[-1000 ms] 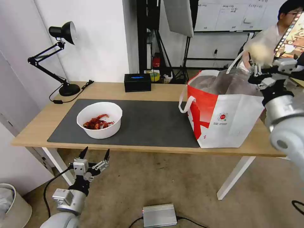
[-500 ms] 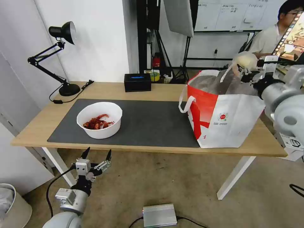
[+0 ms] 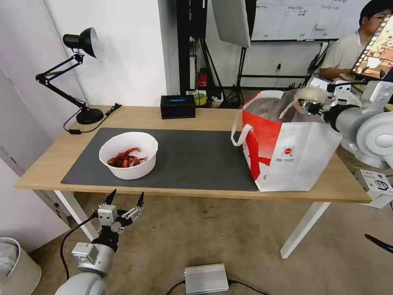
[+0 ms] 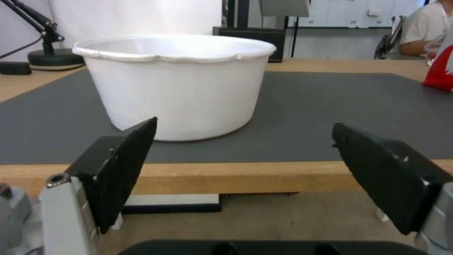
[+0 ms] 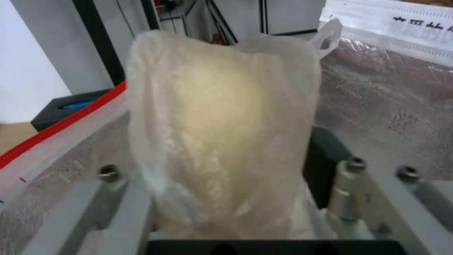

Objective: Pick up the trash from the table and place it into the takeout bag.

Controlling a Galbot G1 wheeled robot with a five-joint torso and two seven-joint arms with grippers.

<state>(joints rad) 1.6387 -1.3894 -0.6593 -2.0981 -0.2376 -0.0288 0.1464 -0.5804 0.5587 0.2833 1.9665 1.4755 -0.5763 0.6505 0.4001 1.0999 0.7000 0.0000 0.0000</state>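
**Knotted bag released at the tote's mouth**

Your right gripper (image 3: 312, 103) is opening around the small knotted clear bag with its pale lump (image 5: 222, 141), releasing it over the open top of the large white-and-red insulated takeout bag (image 3: 286, 155) on the long light-wood table (image 3: 135, 116). Watch the white loop handle (image 3: 291, 104) just beside the fingers — it could snag them, or the thin film could cling on release. Your left gripper (image 3: 124, 203) hangs spread in front of the table edge, facing the white round bowl of red crayfish shells (image 3: 128, 155), which sits on the dark grey mat (image 3: 196, 159).
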